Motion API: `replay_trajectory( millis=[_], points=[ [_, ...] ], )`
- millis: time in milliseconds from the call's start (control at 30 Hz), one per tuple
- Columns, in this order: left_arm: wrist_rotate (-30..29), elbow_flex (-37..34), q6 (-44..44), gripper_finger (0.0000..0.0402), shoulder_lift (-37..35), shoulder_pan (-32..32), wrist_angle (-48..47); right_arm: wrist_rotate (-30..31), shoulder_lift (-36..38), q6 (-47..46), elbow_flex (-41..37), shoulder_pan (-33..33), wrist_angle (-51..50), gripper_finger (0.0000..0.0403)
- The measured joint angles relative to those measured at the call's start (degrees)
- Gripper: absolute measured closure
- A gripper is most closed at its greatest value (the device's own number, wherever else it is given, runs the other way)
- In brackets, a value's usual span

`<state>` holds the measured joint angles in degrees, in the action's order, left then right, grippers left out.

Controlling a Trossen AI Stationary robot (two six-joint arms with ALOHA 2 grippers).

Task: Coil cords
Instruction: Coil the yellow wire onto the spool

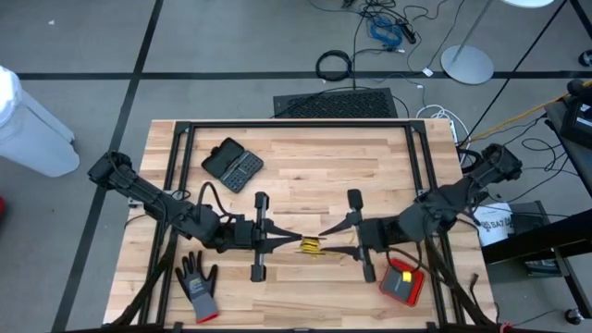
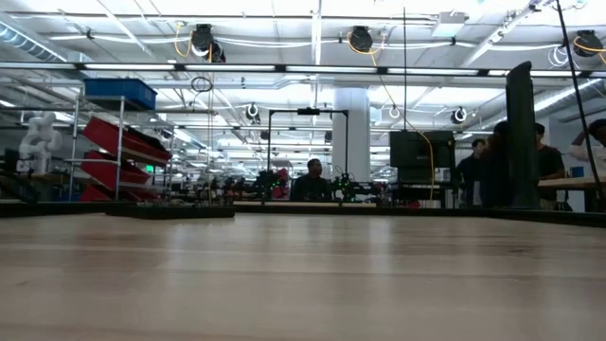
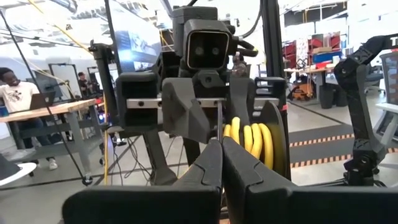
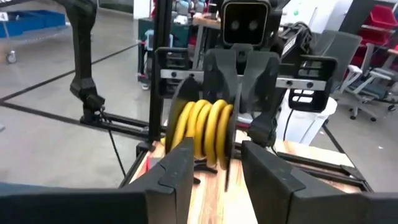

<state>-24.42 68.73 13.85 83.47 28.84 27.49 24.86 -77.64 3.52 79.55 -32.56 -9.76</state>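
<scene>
Both grippers meeting nose to nose over the table (image 1: 305, 176), a little to the front of its middle. Yellow cord (image 1: 311, 245) wound on a small spool with dark round ends, sitting between the two sets of fingertips.

Left gripper (image 1: 289, 242): fingers (image 3: 208, 168) clenched tight, tips together, no gap visible. Coil just past those tips in left wrist view (image 3: 252, 138), loops side by side, a black round part (image 3: 275, 140) against the coil's far side. Whether the tips pinch a strand: can't tell.

Right gripper (image 1: 335, 246): fingers (image 4: 179, 165) parted, one on each side of the coil (image 4: 202, 127). Coil sits in the gap just beyond the tips; contact with the pads not clear.

Elsewhere on table, well clear of both sets of fingers: grey glove (image 1: 198, 285) nearer the front edge than left gripper, black case (image 1: 232, 165) farther up, red box (image 1: 402, 281) by right arm.

Low view: tabletop with dark flat case at left, people (image 2: 312, 180) in room behind.
</scene>
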Motion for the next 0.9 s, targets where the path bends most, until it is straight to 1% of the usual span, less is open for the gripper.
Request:
replay_trajectory(
  millis=[100, 200, 300, 400, 467, 500, 900],
  points=[
    [-0.02, 0.00, 0.00, 0.0402, -0.03, 0.04, 0.07, 0.15, -0.13, 0.40, 0.00, 0.90, 1.69, 0.0289],
    [-0.15, 0.00, 0.01, 0.0402, -0.06, 0.01, 0.07, 0.13, 0.08, 1.26, 0.00, 1.12, 2.25, 0.0305],
    [-0.12, 0.00, 0.02, 0.0402, -0.07, 0.04, 0.07, -0.26, 0.28, 1.47, 0.00, 1.08, 2.27, 0.0331],
    [0.08, 0.00, 0.02, 0.0402, -0.07, 0.06, 0.11, -2.49, 0.21, 1.45, 0.00, 1.09, 2.22, 0.0367],
    [0.19, 0.00, 0.06, 0.0402, -0.07, 0.11, 0.11, -2.71, 0.08, 1.62, 0.00, 1.09, 2.24, 0.0391],
    [0.37, 0.00, 0.06, 0.0402, -0.07, 0.11, 0.11, -2.52, 0.05, 1.72, 0.00, 1.09, 2.27, 0.0396],
    [0.35, 0.00, 0.14, 0.0399, -0.05, 0.09, 0.07, -2.34, 0.04, 2.93, 0.00, 1.09, 2.19, 0.0402]
  ],
)
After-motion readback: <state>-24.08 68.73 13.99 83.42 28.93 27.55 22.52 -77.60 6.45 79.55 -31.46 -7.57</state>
